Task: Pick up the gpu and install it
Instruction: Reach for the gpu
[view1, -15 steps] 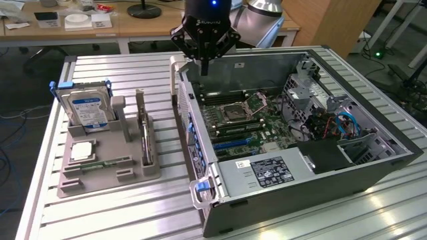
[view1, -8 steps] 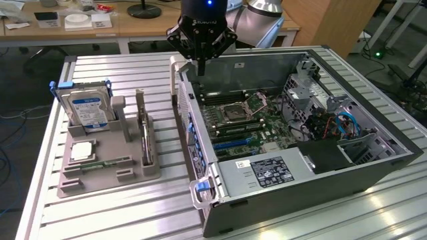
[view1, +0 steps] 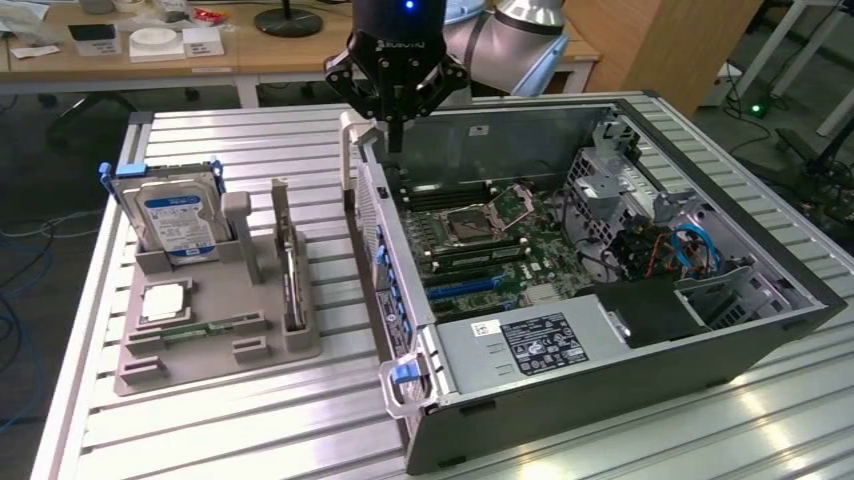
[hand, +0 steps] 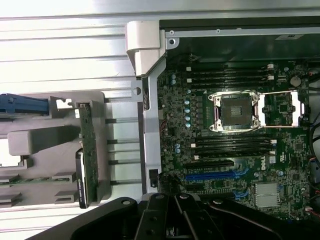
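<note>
— Slatted aluminium table (view1: 267, 430), office desks (view1: 80, 65) behind it. What sits at the exterior view's left?

— 1 grey holder (view1: 214, 335), moulded so each part stands in its own slot. The hard drive (view1: 174, 220) is upright at its far left. The gpu (view1: 286, 262) stands on edge in a slot along the holder's right side, with its bracket end farthest from the camera. I judge that this pose leaves its long top edge free to be pinched from above.

— And the gripper?

— The gripper (view1: 396, 138) hangs over the far corner of the open computer case (view1: 574, 400), well apart from the gpu. Its fingertips are drawn together to a narrow point and carry nothing. The card is not yet lifted.

— What lies between card and board?

— The case wall (view1: 378, 250), standing just beside the holder. Past it the motherboard (view1: 487, 235) lies flat, face up, with its blue expansion slots (hand: 210, 176) bare. Further right, the power supply (view1: 534, 345) and a tangle of cables (view1: 667, 250) crowd the board's edge.
</note>
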